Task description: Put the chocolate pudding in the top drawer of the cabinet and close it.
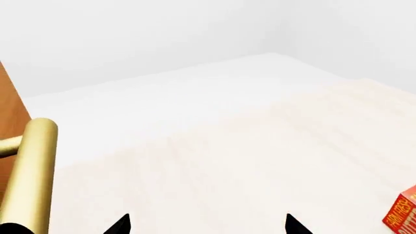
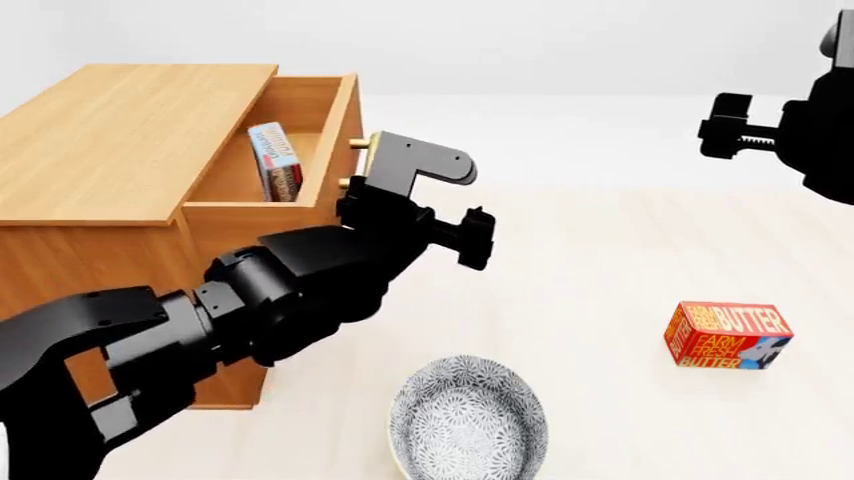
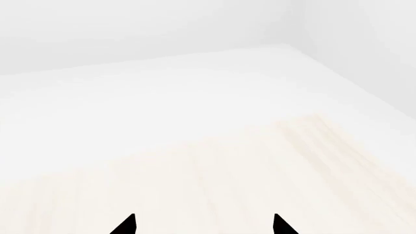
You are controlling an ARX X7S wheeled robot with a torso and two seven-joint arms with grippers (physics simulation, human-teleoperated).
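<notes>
The left gripper (image 2: pixel 461 205) hangs just in front of the pulled-out top drawer (image 2: pixel 274 205), its black jaws spread and holding nothing; in the left wrist view the two tips (image 1: pixel 123 225) show apart, with bare pale wood between them. The brass bar handle (image 1: pixel 29 175) stands just beside those jaws, off to one side and not between them. The right gripper (image 2: pixel 727 135) is raised well away over the far right of the worktop, its jaws likewise parted and empty.

The chocolate pudding (image 2: pixel 274 160), a small thin carton with blue edges and a reddish-brown face, stands on edge inside the shallow orange-brown drawer, leaning near its left wall. So the placing looks done, and what remains, as I judge it, is the closing.

To do that well, the left arm should shift sideways until it is square with the drawer front, then push straight in along the drawer's run. I would press flat on the wooden front, or on the middle of the handle, rather than at one end; an off-centre shove could skew the drawer or nudge the whole orange-brown wooden cabinet (image 2: pixel 120 140) along the pale wooden worktop (image 2: pixel 601 260). A slow push should also keep the upright carton from toppling.

The red-orange butter box (image 2: pixel 727 335) and the patterned grey bowl (image 2: pixel 467 420) near the front edge lie clear of that path.
</notes>
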